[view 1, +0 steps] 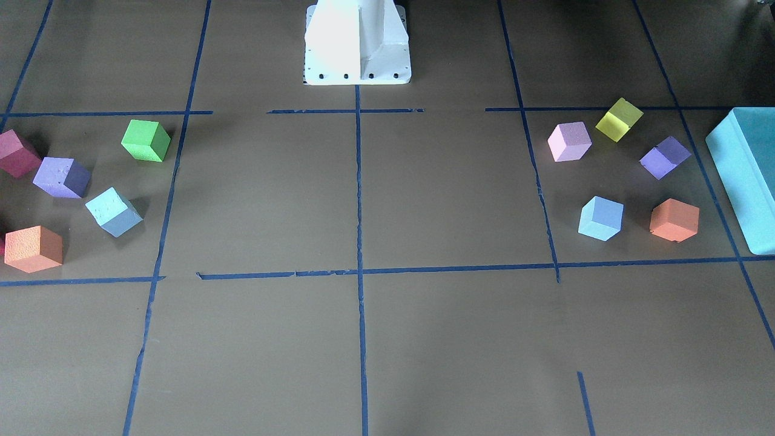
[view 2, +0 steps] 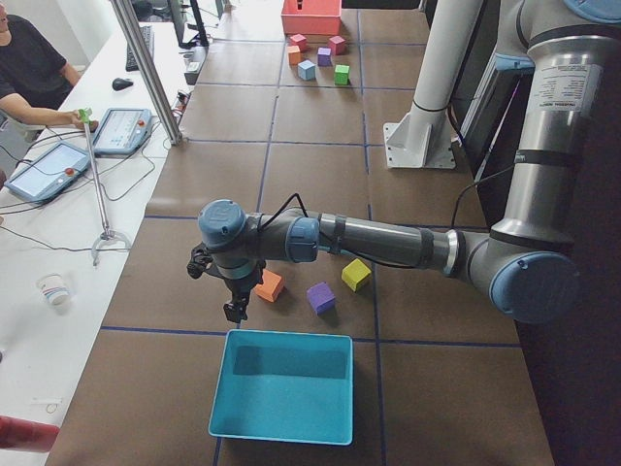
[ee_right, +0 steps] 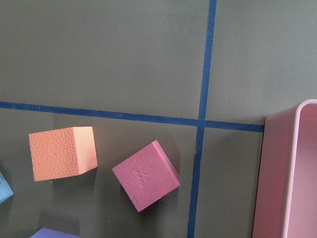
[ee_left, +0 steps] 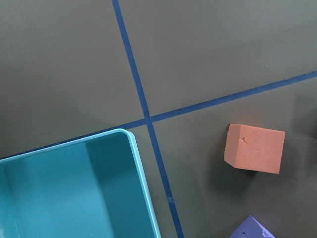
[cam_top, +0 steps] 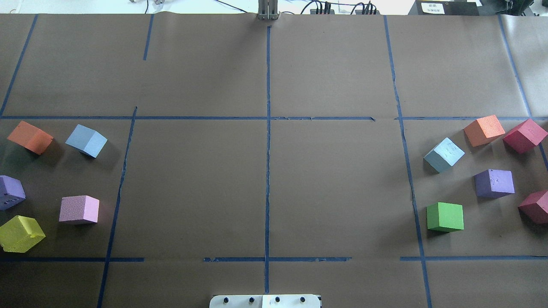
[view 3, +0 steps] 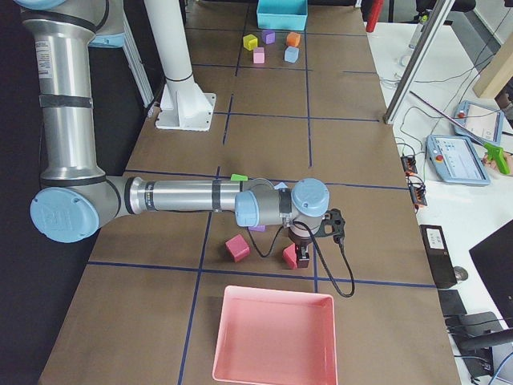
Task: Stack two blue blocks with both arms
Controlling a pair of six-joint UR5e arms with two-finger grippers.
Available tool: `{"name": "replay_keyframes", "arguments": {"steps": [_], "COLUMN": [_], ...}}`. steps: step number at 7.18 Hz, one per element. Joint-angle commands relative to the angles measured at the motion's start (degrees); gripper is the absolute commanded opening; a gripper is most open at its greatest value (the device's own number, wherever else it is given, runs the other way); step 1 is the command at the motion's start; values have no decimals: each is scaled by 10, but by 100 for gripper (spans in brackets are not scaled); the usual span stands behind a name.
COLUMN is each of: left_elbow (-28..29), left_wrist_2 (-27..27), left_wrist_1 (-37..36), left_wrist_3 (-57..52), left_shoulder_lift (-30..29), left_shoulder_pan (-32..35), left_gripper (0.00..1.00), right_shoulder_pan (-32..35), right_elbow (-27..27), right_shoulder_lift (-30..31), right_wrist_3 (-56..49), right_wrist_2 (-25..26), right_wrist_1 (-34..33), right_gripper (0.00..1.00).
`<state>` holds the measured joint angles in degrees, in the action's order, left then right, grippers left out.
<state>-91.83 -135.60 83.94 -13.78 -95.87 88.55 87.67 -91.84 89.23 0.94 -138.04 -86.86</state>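
Two pale blue blocks lie far apart on the table. One is on my left side (cam_top: 86, 140), also in the front view (view 1: 600, 218). The other is on my right side (cam_top: 444, 155), also in the front view (view 1: 115, 212). The left gripper (view 2: 235, 311) shows only in the exterior left view, hanging between an orange cube (view 2: 270, 285) and the teal box (view 2: 283, 383). The right gripper (view 3: 303, 258) shows only in the exterior right view, above a crimson cube (view 3: 290, 255) near the pink tray (view 3: 274, 337). I cannot tell whether either is open or shut.
Orange (cam_top: 30, 137), purple (cam_top: 9, 192), pink (cam_top: 79, 209) and yellow (cam_top: 20, 233) cubes surround the left blue block. Orange (cam_top: 483, 130), crimson (cam_top: 525, 136), purple (cam_top: 494, 183) and green (cam_top: 445, 217) cubes surround the right one. The white pedestal (view 1: 357, 42) stands at mid-table.
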Motion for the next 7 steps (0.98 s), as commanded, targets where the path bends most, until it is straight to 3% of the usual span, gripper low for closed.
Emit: {"name": "replay_keyframes", "arguments": {"steps": [1,3,7], "left_elbow": [-25,-12,-13], "left_wrist_2": [18,23,16], "left_wrist_1": [-1,3,16], "left_wrist_3": [-4,104,116], "left_shoulder_lift": [-2,-14,-5], "left_shoulder_pan": [-1,-15,-20], "left_gripper": [100,100,100], "right_shoulder_pan": [0,0,-26], "right_elbow": [-3,-4,4], "right_shoulder_lift": [10,10,24], "right_wrist_3": [-6,-6,1], "right_wrist_2": [1,0,-1], "right_wrist_1": [-3,0,71], "right_gripper": [100,100,100]}}
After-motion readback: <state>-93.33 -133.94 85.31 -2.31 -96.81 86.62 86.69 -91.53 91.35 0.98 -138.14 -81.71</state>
